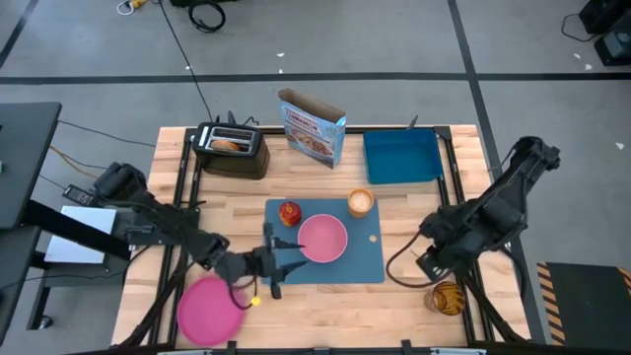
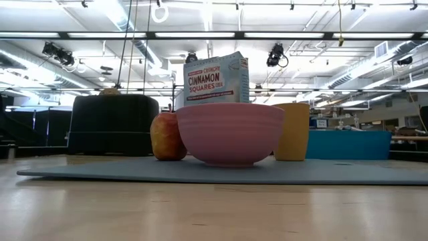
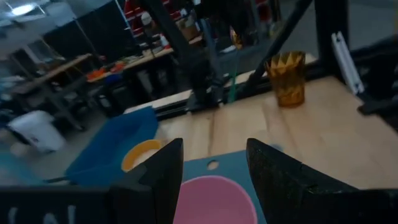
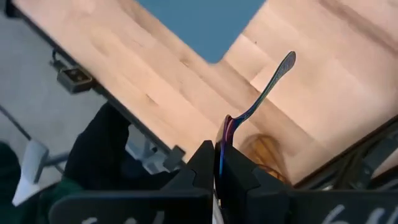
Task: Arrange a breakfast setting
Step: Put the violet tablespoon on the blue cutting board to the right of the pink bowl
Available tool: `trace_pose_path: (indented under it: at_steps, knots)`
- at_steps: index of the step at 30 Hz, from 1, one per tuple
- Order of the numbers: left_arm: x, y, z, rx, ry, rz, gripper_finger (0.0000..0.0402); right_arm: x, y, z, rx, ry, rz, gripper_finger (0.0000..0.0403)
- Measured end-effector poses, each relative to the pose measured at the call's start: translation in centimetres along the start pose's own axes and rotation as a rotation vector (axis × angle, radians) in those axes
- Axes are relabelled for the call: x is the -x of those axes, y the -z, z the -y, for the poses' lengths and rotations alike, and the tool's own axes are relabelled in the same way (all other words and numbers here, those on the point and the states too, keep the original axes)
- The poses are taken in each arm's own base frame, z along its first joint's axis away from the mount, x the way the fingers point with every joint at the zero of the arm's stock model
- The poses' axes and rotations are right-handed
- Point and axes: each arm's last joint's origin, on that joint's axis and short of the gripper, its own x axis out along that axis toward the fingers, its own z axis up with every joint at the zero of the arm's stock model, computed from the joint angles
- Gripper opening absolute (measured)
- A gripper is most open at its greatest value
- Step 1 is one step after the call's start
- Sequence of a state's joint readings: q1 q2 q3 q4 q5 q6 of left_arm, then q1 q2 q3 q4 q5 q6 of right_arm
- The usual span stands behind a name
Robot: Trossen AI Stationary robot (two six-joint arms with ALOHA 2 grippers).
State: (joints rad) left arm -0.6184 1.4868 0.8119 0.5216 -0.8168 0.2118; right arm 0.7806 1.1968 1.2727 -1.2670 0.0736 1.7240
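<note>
A black toaster (image 1: 231, 148) with a slice in its slot stands near the far left corner of the butcher-block table (image 1: 414, 296); just beside it a cereal box (image 1: 314, 126) of printed card stands upright at the far edge, and a deep blue square tray (image 1: 402, 157) lies toward the far right corner; an amber faceted tumbler (image 1: 446, 298) sits near the front right corner; all of these ring the blue rectangular placemat (image 1: 355, 258) at the table's middle. On the mat the small pink bowl (image 1: 322, 238), round and smooth, sits centrally, with the red-orange apple (image 1: 289, 213) close on its far left side and the small tan cup (image 1: 361, 202) at the mat's far edge; in the low view bowl, apple and cup overlap, so whether they touch is unclear. The wider flat pink plate (image 1: 209, 310) lies off the mat near the front left corner, partly under the left arm. The left gripper (image 1: 280, 264) hovers at the mat's left edge beside the bowl, its fingers (image 3: 163, 180) spread with nothing between them. The right gripper (image 4: 219, 163), off the mat's right side, is clamped on the blue-purple-handled spoon (image 4: 262, 91), a slim iridescent metal piece held clear above the wood; the end inside the jaws is hidden.
</note>
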Motion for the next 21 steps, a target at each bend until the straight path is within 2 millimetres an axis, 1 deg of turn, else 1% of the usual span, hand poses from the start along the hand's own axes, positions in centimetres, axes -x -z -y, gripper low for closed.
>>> trace_pose_path:
  at_steps: [2,5,8,11,13,15,18,21]
  knots:
    - [1.0,-1.0,0.7,-0.049,-0.039,-0.026,0.0185,-0.8,-0.1,-0.5,-0.056,0.014,-0.019,0.0015]
    - [2.5,-1.9,1.8,-0.154,-0.108,-0.086,0.0185,-1.8,-0.7,-1.3,-0.117,0.034,-0.068,0.0015]
    - [4.1,-2.4,2.6,-0.219,-0.148,-0.115,0.0185,-3.0,-1.5,-2.5,-0.178,0.028,-0.129,0.0014]
    - [5.4,-2.2,3.4,-0.251,-0.133,-0.134,0.0185,-4.3,-2.3,-3.9,-0.222,-0.006,-0.199,0.0014]
    - [6.5,-2.0,3.6,-0.251,-0.108,-0.141,0.0185,-5.2,-3.0,-4.8,-0.232,-0.037,-0.254,0.0014]
    - [7.4,-1.9,3.7,-0.216,-0.089,-0.146,0.0185,-6.0,-3.6,-5.6,-0.243,-0.06,-0.297,0.0013]
    - [9.0,-1.5,3.7,-0.166,-0.03,-0.165,0.0185,-7.2,-4.5,-6.1,-0.278,-0.042,-0.364,0.0013]
    - [10.3,-1.2,4.1,-0.1,0.036,-0.181,0.0185,-8.4,-5.4,-6.4,-0.321,-0.002,-0.473,0.0013]
